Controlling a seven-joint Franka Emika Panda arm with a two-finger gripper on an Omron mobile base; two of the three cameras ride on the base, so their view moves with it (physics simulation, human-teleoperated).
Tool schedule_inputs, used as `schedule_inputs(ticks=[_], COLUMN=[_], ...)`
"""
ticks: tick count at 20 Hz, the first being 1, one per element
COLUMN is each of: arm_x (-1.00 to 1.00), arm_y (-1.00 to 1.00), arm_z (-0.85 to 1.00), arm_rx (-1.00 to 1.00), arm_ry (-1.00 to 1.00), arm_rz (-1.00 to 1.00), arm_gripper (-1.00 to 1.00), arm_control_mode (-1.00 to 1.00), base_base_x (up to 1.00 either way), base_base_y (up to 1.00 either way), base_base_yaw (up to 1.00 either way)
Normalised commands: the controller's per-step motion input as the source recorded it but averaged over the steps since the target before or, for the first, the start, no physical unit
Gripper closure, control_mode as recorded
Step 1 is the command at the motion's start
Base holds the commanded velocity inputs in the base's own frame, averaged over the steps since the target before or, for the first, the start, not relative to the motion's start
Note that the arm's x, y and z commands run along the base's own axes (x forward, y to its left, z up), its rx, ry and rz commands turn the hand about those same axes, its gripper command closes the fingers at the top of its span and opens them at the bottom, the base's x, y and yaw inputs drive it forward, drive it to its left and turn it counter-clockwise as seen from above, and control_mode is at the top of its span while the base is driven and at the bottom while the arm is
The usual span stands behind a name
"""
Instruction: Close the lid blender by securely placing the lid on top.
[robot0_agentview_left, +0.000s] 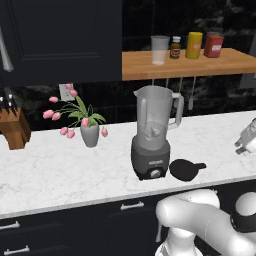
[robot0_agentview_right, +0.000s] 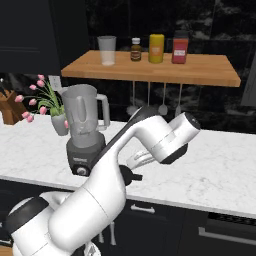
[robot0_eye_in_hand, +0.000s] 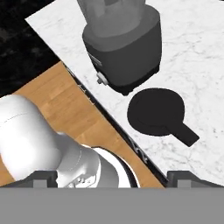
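The lid (robot0_eye_in_hand: 156, 110) lies flat on the marble counter (robot0_agentview_left: 60, 170), ahead of the gripper (robot0_eye_in_hand: 111, 179) and a little to its right in the hand view, with its tab pointing away from the blender (robot0_agentview_left: 152, 133). In the left base view it sits just beside the blender's dark base, on the handle side, near the counter's front edge. The gripper hangs above the counter's edge with its jaws spread wide and nothing between them; it is well clear of the lid.

The step in hand looks like the approach to pick the lid up. Because the disc is thin and lies flat on the stone, the robot would do well to come straight down over it and take it across the rim, or at the tab, where the fingers can get under an edge. It should keep clear of the blender's base, which stands close by. Carrying the lid level would help it seat squarely on the jar's mouth, which stands open and high above the counter.

As for containers, the translucent jar appears empty apart from its blade assembly at the bottom. On the wooden shelf (robot0_agentview_left: 200, 64) stand a clear cup (robot0_agentview_left: 160, 49), seemingly empty, and a few bottles and jars whose contents cannot be told. A grey vase (robot0_agentview_left: 90, 134) holds pink tulips.
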Motion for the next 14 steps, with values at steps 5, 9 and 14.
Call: schedule_inputs(ticks=[5, 9, 14], arm_x=[0.04, 0.35, 0.42], arm_y=[0.22, 0.21, 0.11], arm_z=[-0.24, -0.40, -0.41], arm_rx=[0.01, 0.00, 0.00], arm_ry=[0.00, -0.09, -0.12], arm_rz=[0.12, 0.14, 0.12], arm_gripper=[-1.00, -1.00, -1.00], arm_control_mode=[-1.00, -1.00, -1.00], base_base_x=[0.00, 0.00, 0.00], base_base_y=[0.00, 0.00, 0.00], base_base_yaw=[0.00, 0.00, 0.00])
